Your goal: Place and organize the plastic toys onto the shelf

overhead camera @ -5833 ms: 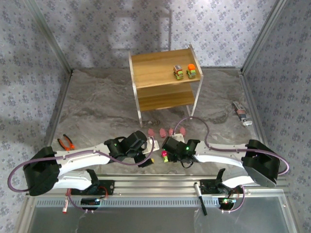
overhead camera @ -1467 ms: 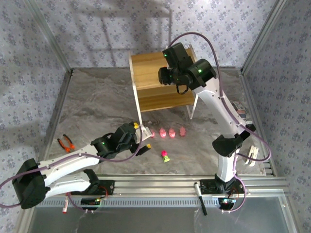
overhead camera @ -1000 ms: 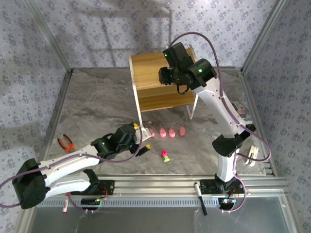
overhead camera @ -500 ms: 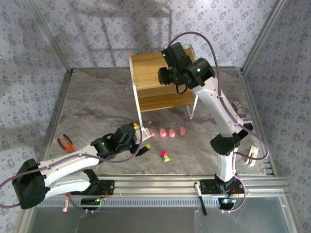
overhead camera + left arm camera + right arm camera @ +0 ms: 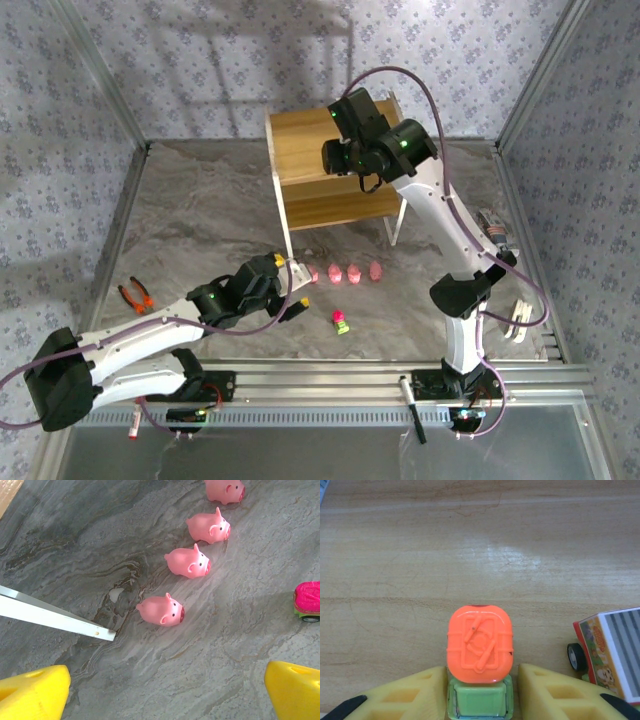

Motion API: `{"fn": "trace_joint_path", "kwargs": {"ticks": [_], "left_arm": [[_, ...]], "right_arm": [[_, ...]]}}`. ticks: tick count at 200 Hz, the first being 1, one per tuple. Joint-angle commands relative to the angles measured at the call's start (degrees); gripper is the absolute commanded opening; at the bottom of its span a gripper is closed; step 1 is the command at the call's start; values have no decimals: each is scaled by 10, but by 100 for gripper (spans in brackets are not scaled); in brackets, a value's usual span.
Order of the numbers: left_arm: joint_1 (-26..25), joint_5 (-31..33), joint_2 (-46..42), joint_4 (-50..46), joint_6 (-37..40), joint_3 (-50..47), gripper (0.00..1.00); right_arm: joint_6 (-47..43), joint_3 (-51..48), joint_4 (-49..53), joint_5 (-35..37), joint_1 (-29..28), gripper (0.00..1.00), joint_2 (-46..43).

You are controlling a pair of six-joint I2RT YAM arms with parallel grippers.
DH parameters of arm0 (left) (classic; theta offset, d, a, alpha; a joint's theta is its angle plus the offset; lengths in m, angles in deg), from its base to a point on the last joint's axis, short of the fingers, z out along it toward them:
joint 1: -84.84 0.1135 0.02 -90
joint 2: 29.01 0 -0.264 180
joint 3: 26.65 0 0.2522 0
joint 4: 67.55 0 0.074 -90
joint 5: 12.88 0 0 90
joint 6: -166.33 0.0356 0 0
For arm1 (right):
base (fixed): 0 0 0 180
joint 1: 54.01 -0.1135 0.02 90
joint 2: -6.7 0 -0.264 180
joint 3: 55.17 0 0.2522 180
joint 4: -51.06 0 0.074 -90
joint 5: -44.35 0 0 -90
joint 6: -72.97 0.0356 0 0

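Note:
On the shelf's [image 5: 300,165] top board stands a green toy car with an orange top [image 5: 480,652]. My right gripper [image 5: 481,680] is open around it, the left finger close against the body and a thin gap at the right finger. A second car with a striped top [image 5: 610,650] stands just to its right. Several pink pigs [image 5: 161,611] [image 5: 344,272] lie in a row on the table in front of the shelf. A pink-topped car [image 5: 341,321] sits nearer the arms. My left gripper [image 5: 165,690] hangs wide open just short of the nearest pig, holding nothing.
The shelf's white front leg [image 5: 55,617] runs close to the left gripper's left finger. Orange-handled pliers [image 5: 135,293] lie at the table's left edge and a small grey tool [image 5: 497,235] at its right. Metal frame posts and patterned walls enclose the table.
Over the last second the right jaws have widened a little around the orange-topped car and the right wrist has shifted slightly left. The left arm and the pigs have stayed put.

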State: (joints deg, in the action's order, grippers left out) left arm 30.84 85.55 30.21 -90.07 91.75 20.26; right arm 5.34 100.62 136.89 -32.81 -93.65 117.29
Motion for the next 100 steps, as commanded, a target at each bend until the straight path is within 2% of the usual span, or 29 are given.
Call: {"fn": "trace_joint_path", "kwargs": {"ticks": [1, 39, 100], "left_arm": [[3, 1, -12, 13, 4, -6, 100], [3, 2, -11, 12, 4, -5, 100], [2, -7, -3, 9, 2, -5, 100]], "right_arm": [[-11, 29, 18, 13, -8, 47, 3], [-26, 50, 28, 30, -10, 57, 0], [-30, 42, 42, 78, -37, 59, -35]]}}
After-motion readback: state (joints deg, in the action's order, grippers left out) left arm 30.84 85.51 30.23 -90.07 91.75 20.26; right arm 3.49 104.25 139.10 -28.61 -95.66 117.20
